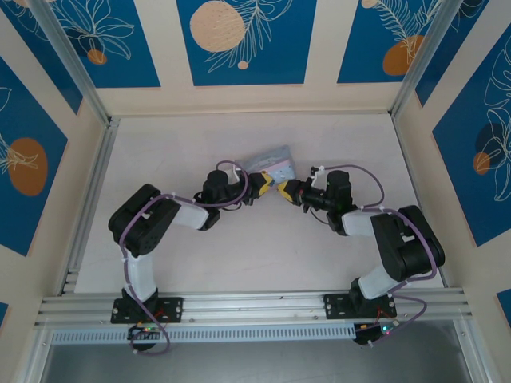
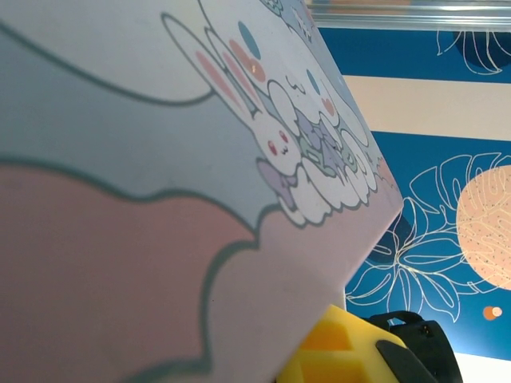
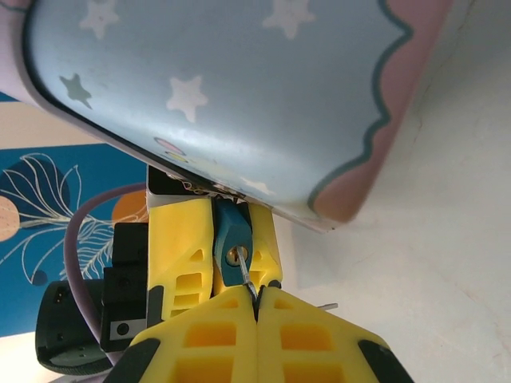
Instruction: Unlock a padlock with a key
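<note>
The padlock (image 3: 226, 235) held fast by the left gripper (image 1: 266, 186) at the edge of the tin (image 3: 223, 80), the right gripper (image 3: 256, 303) pinched tight on the key (image 3: 248, 287) — its tip at the keyhole — the two nose to nose over the table (image 1: 239, 255), midway across.

Tin (image 1: 273, 162) at centre; left claw (image 1: 263, 186), right claw (image 1: 283, 191) tip to tip just beside it.

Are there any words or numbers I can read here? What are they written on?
No words or numbers can be read anywhere.
The tin: only pictures, cartoon bunnies, stars and wavy borders.
The wall panels: only white leaf drawings and orange circles.
The padlock and key: no mark that can be read.
</note>
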You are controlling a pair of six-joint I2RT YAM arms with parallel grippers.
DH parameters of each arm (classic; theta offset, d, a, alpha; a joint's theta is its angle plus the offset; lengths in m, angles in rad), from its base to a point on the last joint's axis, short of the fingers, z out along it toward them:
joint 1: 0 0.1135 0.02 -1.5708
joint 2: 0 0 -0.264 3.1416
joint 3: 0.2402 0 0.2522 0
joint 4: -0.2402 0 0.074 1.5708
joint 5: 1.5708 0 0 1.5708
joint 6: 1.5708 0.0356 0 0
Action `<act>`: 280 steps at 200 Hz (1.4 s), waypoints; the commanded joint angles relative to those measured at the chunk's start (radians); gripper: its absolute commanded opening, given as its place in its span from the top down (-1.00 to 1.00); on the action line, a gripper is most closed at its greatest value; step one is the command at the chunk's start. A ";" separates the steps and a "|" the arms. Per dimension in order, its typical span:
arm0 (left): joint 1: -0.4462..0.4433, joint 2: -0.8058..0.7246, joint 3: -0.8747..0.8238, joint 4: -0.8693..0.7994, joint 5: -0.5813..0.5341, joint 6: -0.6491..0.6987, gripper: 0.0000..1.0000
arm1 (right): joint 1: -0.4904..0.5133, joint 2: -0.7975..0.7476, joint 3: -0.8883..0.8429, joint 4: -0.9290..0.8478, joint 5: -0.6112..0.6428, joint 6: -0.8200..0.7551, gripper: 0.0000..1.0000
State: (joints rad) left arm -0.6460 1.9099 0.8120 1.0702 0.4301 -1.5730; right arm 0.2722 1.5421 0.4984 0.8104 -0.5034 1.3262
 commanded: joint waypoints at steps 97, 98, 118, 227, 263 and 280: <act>-0.027 -0.055 0.016 0.105 0.132 0.009 1.00 | 0.017 0.068 0.007 0.134 -0.032 0.120 1.00; -0.028 -0.055 0.016 0.105 0.133 0.009 1.00 | 0.018 0.067 0.006 0.134 -0.032 0.123 1.00; -0.027 -0.058 0.018 0.103 0.127 0.006 1.00 | 0.035 0.067 -0.001 0.133 -0.021 0.159 1.00; -0.049 -0.063 0.022 0.020 0.125 0.049 1.00 | 0.080 0.128 0.093 0.060 0.041 0.152 1.00; -0.044 -0.082 -0.016 -0.117 0.032 0.120 1.00 | 0.050 0.101 0.058 0.033 0.027 0.127 0.32; -0.040 -0.084 -0.016 -0.153 0.002 0.145 1.00 | 0.028 0.056 0.034 -0.030 0.026 0.091 -0.03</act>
State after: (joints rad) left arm -0.6594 1.8736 0.8009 0.9401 0.4030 -1.5002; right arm 0.3176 1.6520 0.5476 0.8516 -0.4747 1.4677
